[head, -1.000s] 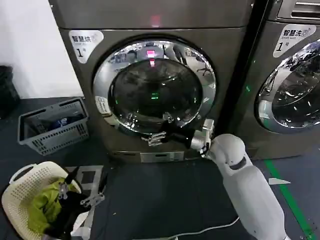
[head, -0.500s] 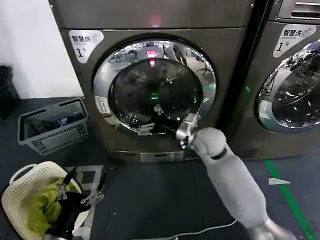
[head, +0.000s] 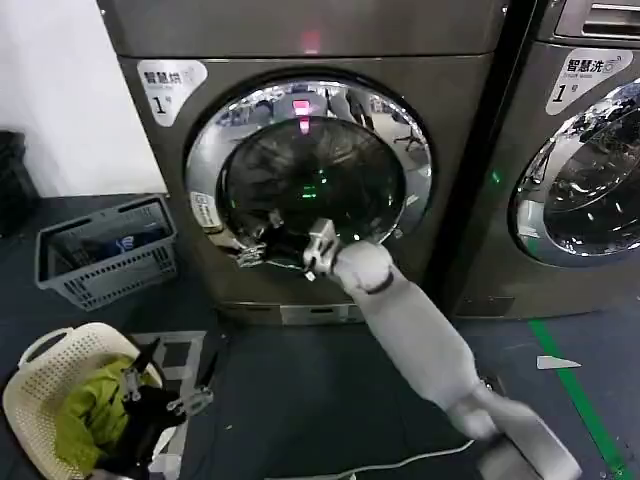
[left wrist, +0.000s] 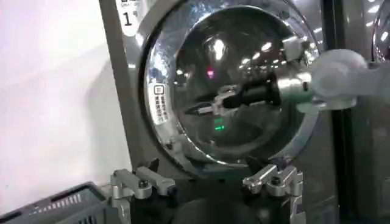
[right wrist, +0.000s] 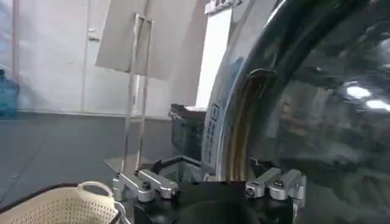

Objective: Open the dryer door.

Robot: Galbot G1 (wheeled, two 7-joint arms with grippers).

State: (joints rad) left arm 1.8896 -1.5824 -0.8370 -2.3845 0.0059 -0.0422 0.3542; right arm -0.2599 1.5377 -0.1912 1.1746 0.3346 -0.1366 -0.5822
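White right arm reaches up from the lower right across the big dark grey-bronze dryer point(head: 300, 150), its right gripper point(head: 252, 246) at the lower-left edge of the large round chrome-ringed dryer door point(head: 310, 172), which sits shut in the machine's front. Its fingers stand spread apart with nothing between them, one seemingly just at the chrome ring, though contact is hard to confirm. Low at the left, the left gripper point(head: 165, 385) hangs parted above a cream plastic laundry basket point(head: 40, 385) holding green cloth.
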